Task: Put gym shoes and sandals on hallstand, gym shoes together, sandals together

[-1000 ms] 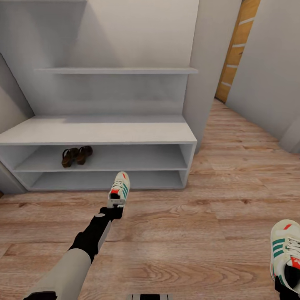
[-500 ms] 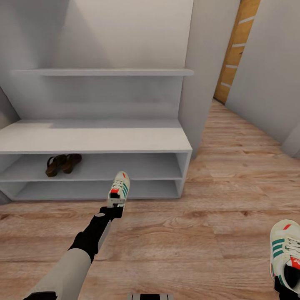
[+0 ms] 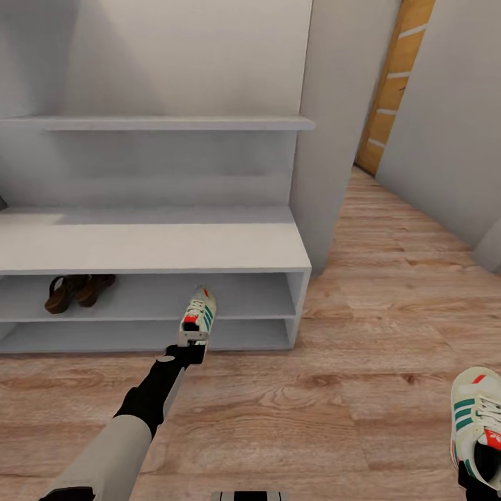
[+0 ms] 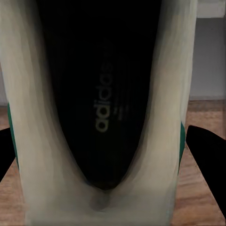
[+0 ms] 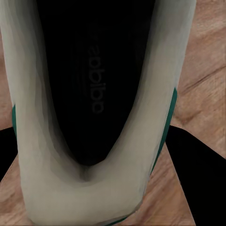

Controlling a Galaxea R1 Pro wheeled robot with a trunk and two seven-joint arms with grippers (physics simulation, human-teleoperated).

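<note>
Each gripper grasped a gym shoe by its heel, left gripper (image 3: 186,350) holding the left gym shoe (image 3: 197,317) before the hallstand (image 3: 209,243), right gripper (image 3: 480,467) holding the right gym shoe (image 3: 474,414), sandals (image 3: 76,291) near its upper slot's left end.

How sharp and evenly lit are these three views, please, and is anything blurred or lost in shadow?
Head view: soft, even light, no glare; the sandals sit in a dim slot of the hallstand, the left gym shoe stays crisp. Left wrist view: that shoe's interior is near-black, with smeared edges, though its insole lettering reads. Right wrist view: the right gym shoe is similarly dark inside, its print fainter.
</note>
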